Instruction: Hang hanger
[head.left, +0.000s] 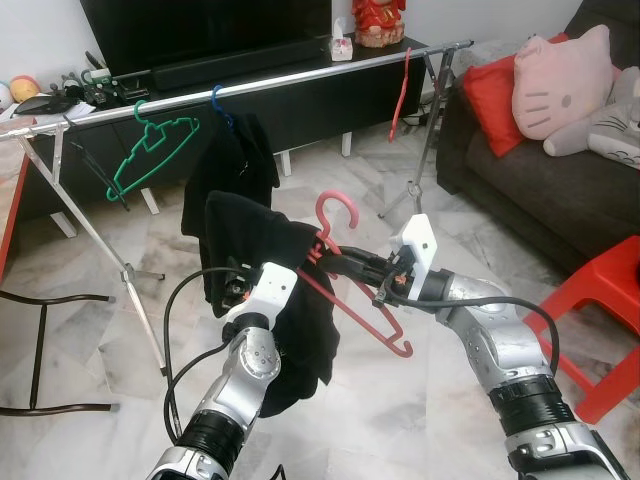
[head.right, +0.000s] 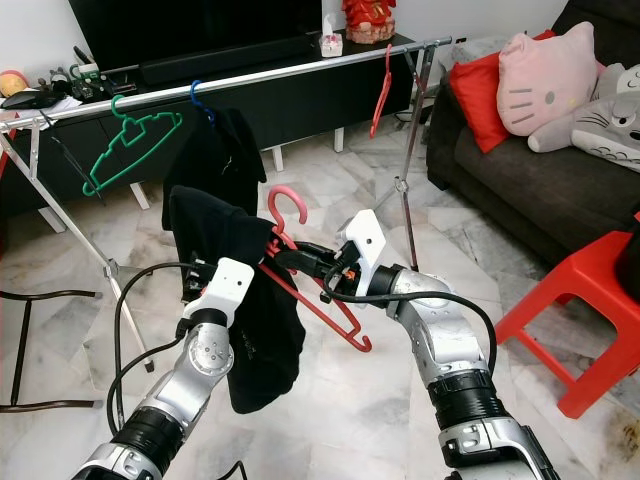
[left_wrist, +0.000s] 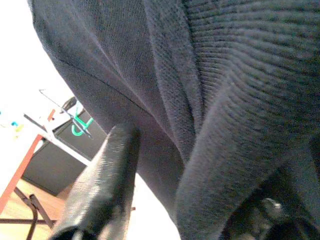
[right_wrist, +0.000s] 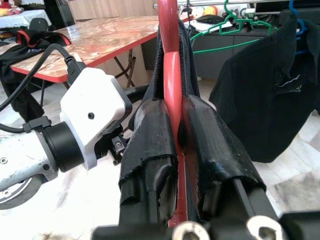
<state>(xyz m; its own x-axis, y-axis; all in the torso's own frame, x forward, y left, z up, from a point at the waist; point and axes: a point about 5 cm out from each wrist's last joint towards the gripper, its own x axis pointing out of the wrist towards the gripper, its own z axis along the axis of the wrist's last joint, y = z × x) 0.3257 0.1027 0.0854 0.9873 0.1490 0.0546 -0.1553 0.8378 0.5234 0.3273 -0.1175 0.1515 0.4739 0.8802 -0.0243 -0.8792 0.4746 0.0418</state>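
In the left eye view, the right gripper (head.left: 335, 262) is clamped on the neck of a red plastic hanger (head.left: 352, 290) carrying a black knitted garment (head.left: 268, 300), held in the air in front of the long silver clothes rail (head.left: 250, 85). The left gripper (head.left: 237, 290) sits against the cloth; whether it grips, I cannot tell.

On the rail hang a green wire hanger (head.left: 150, 150), a blue hanger with a dark shirt (head.left: 230, 165) and a second red hanger (head.left: 400, 95).

The left wrist view shows ribbed black fabric against one finger (left_wrist: 100, 185).

In the right wrist view, both pads pinch the red stem.

The fitting of the garment onto the hanger seems under way; next, the hanger's bare arm must go into the garment. No writing is legible.
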